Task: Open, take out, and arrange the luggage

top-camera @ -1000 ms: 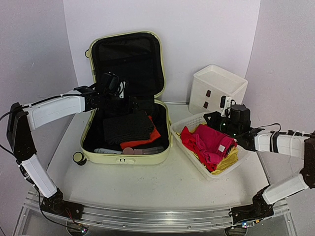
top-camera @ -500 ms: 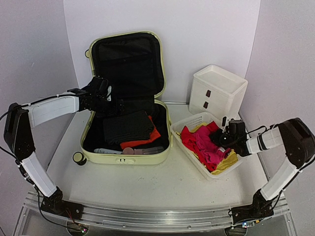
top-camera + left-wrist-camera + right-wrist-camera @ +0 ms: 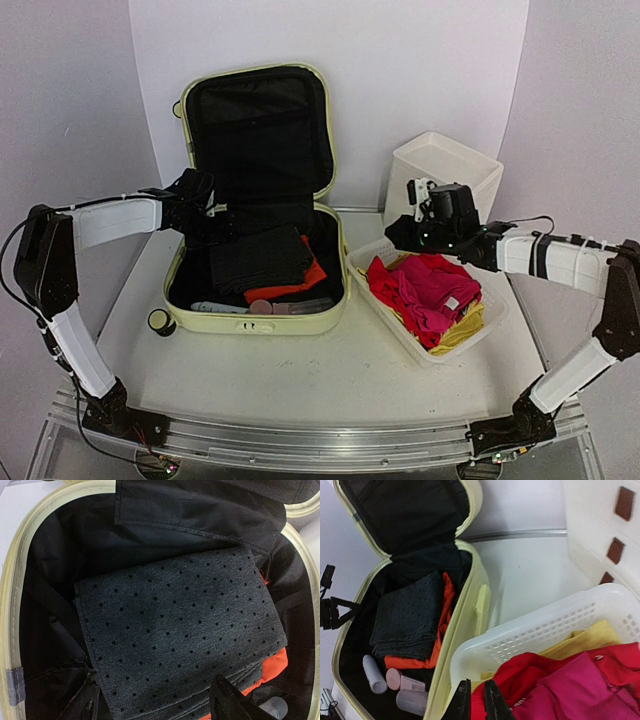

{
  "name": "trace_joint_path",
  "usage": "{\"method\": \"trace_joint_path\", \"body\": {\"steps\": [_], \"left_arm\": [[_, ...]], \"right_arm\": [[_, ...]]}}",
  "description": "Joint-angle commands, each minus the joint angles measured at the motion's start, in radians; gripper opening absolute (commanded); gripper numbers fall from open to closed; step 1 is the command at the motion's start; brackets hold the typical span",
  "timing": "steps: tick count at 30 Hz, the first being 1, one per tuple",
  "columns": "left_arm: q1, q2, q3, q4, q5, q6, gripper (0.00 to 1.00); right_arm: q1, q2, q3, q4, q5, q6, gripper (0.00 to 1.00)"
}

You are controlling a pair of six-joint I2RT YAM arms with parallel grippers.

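The left gripper [image 3: 216, 220] is by the left side of the luggage, just over the rim. Its two fingers [image 3: 227, 702] are wide apart. Nothing is held between them. They hang over the folded cloth inside.

The big pale yellow-green hard suitcase, the luggage [image 3: 300, 320], lies open on the white table [image 3: 300, 385]. Its lid stands up at the back, and the inside is black. A small pale wheel [image 3: 158, 321] sticks out at its front left corner.

Inside the luggage lies a folded dark grey cloth with tiny dots [image 3: 260, 258]. An orange cloth [image 3: 312, 275] peeks out from under it on the right. A few small pale bottles [image 3: 395, 682] lie along the front wall.

Just to the right of the luggage is a white plastic basket with little holes [image 3: 520, 635]. It almost touches the luggage's right wall. It is full of red and pink clothes [image 3: 420, 290], with a yellow cloth [image 3: 462, 328] under them.

The right gripper [image 3: 476, 690] hangs in the air above the basket's back corner, a bit to the right of the luggage. Its fingers are only a little apart, with a thin gap, and they hold nothing.

Farthest right of the luggage, behind the basket, stands a white box with three drawers [image 3: 445, 175].
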Motion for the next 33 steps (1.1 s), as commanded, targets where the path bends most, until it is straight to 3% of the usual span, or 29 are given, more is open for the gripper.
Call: {"method": "trace_joint_path", "body": {"steps": [1,5,11,20,25,33], "left_arm": [[-0.001,0.005,-0.022,0.01,0.01,-0.021,0.75],[0.0,0.002,-0.052,0.008,0.004,-0.033,0.75],[0.0,-0.012,-0.084,0.009,0.01,-0.034,0.75],[0.0,-0.038,-0.115,0.013,0.002,-0.014,0.75],[0.0,-0.063,-0.137,0.031,-0.02,-0.012,0.75],[0.0,-0.1,-0.171,0.057,-0.011,-0.012,0.75]], "right_arm": [[0.128,0.148,0.213,-0.148,0.024,-0.011,0.14],[0.225,0.327,0.448,-0.239,0.058,0.014,0.2],[0.28,0.577,0.716,-0.325,0.066,0.135,0.37],[0.282,0.803,0.912,-0.377,0.015,0.425,0.69],[0.283,0.903,1.009,-0.426,0.034,0.536,0.71],[0.281,1.024,1.124,-0.428,0.049,0.61,0.64]]}}
